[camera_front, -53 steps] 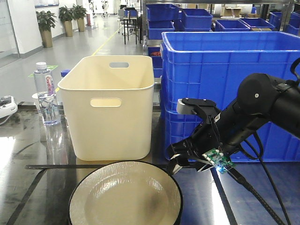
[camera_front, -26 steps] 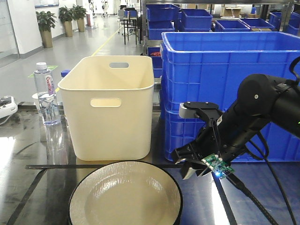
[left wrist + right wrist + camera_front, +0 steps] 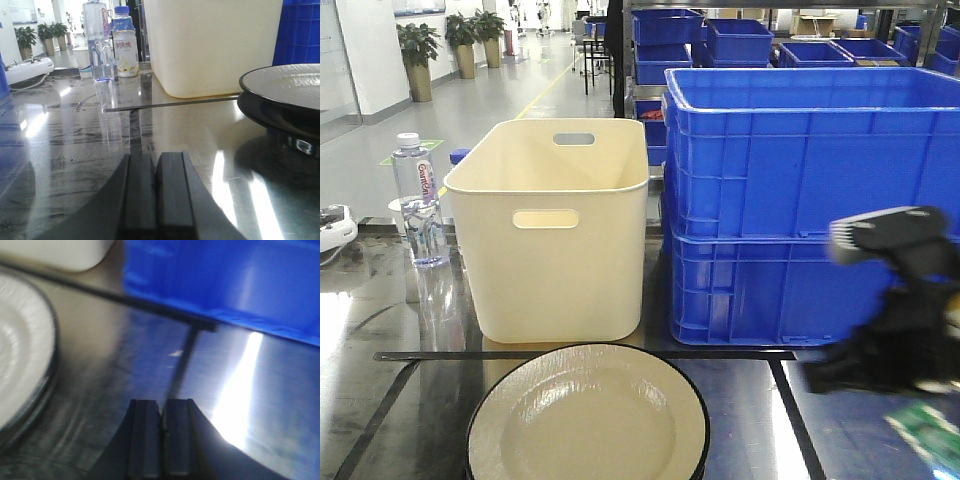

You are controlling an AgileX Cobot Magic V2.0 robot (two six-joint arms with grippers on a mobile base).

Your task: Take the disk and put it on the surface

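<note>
Right arm (image 3: 900,320) swung rightward, disk (image 3: 588,415) untouched

Pale glossy floor (image 3: 490,90) with a yellow line running down a bright aisle, potted plants (image 3: 418,55) along the white left wall, metal shelving (image 3: 760,15) stacked with blue bins (image 3: 740,40), dark chairs far back, daylight glare

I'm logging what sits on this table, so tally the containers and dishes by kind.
Large blue plastic crates: 2, stacked
Cream plastic bin with handle slots: 1
Bottles: 2, clear water bottle, small white drink bottle
Round black-rimmed plate: 1
White cup: 1
Total: 7
</note>
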